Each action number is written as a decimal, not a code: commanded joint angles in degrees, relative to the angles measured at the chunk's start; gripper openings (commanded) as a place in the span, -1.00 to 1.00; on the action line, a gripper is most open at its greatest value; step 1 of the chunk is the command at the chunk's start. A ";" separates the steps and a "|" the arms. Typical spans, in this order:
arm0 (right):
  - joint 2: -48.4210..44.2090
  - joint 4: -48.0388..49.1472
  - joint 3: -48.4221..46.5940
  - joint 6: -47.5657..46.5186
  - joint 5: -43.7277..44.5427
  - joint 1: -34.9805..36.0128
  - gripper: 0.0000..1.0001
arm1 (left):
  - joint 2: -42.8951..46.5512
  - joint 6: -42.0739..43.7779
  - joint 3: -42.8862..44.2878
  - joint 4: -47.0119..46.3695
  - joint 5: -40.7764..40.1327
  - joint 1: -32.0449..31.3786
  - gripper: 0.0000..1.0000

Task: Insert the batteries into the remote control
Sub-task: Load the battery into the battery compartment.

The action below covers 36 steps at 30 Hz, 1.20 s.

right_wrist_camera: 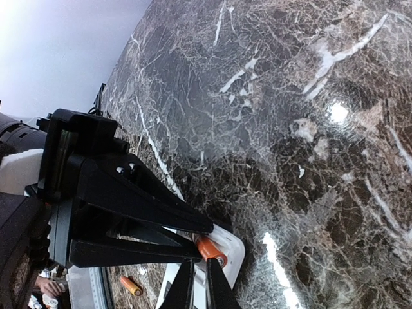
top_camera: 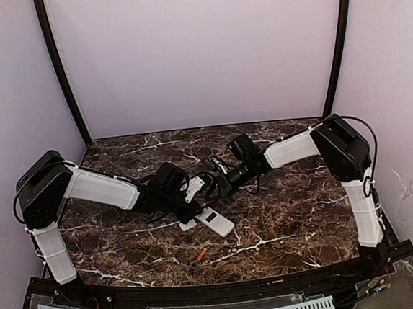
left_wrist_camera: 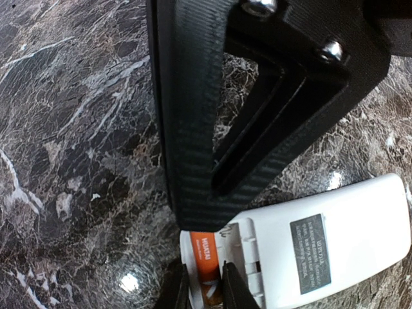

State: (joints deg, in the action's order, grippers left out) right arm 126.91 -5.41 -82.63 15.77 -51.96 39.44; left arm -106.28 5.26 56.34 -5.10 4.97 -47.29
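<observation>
The white remote control [left_wrist_camera: 360,225] lies back up on the marble, its grey label showing and the battery bay at its left end uncovered. One orange battery [left_wrist_camera: 207,257] lies in that bay. My left gripper [left_wrist_camera: 206,277] is part open around this battery, one finger on each side. My right gripper [right_wrist_camera: 199,270] comes in from the other side, its jaws shut to a thin slit, its tips beside the battery's end [right_wrist_camera: 211,250]. In the top view both grippers meet over the remote control [top_camera: 216,224]. A second battery [top_camera: 201,255] lies loose on the table nearer the front edge.
A small white piece [top_camera: 193,188] shows between the two wrists. Cables hang around the right wrist [top_camera: 219,169]. The marble table [top_camera: 292,219] ends at a black frame in front, with pale walls on the other three sides.
</observation>
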 commanded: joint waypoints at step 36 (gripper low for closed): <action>0.72 -2.15 -1.53 -0.65 0.90 1.31 -0.87 | -1.47 0.68 0.70 2.89 -0.90 -0.43 -0.65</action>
State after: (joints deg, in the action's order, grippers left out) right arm 128.29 -7.33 -83.72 15.53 -52.10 40.73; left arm -106.59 5.37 56.71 -5.08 4.84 -47.48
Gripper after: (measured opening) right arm 0.059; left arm 0.176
